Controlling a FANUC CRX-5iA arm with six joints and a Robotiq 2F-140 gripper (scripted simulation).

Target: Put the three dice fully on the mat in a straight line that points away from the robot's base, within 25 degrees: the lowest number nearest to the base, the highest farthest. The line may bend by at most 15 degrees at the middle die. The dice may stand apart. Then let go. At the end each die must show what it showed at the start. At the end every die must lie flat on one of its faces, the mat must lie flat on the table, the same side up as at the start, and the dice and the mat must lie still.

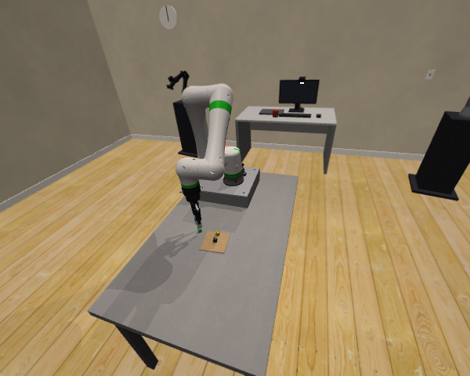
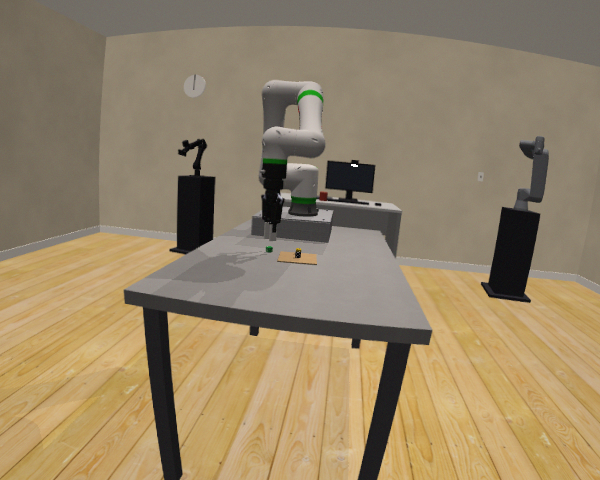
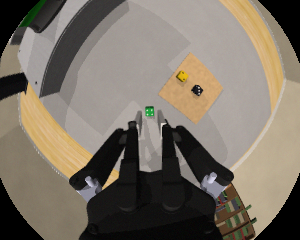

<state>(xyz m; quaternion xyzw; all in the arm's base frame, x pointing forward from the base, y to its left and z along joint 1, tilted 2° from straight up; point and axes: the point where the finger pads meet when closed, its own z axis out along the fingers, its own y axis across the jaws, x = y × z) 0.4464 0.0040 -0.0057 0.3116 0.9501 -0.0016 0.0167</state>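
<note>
Yellow die [image 1: 217, 233] [image 2: 298, 249] [image 3: 182, 76] and black die [image 1: 215, 240] [image 2: 297, 254] [image 3: 197, 90] already on the tan square mat [image 1: 218, 247] [image 2: 310, 259] [image 3: 196, 112]; green die [image 1: 200, 229] [image 2: 269, 249] [image 3: 149, 111] apparently still to place, below the slightly open, empty gripper [image 1: 198, 227] [image 2: 270, 239] [image 3: 149, 116].

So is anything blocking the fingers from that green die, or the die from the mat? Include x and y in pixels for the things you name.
Nothing visible stands between the fingers [image 1: 199, 225] [image 2: 270, 238] and the green die [image 1: 200, 229] [image 2: 269, 249] [image 3: 149, 111]. Nor does anything visible stand between it and the mat [image 1: 220, 247] [image 2: 308, 259] [image 3: 194, 110], though the yellow die [image 1: 218, 233] [image 2: 298, 249] [image 3: 182, 76] and black die [image 1: 215, 240] [image 2: 297, 254] [image 3: 197, 90] already occupy spots there.
</note>
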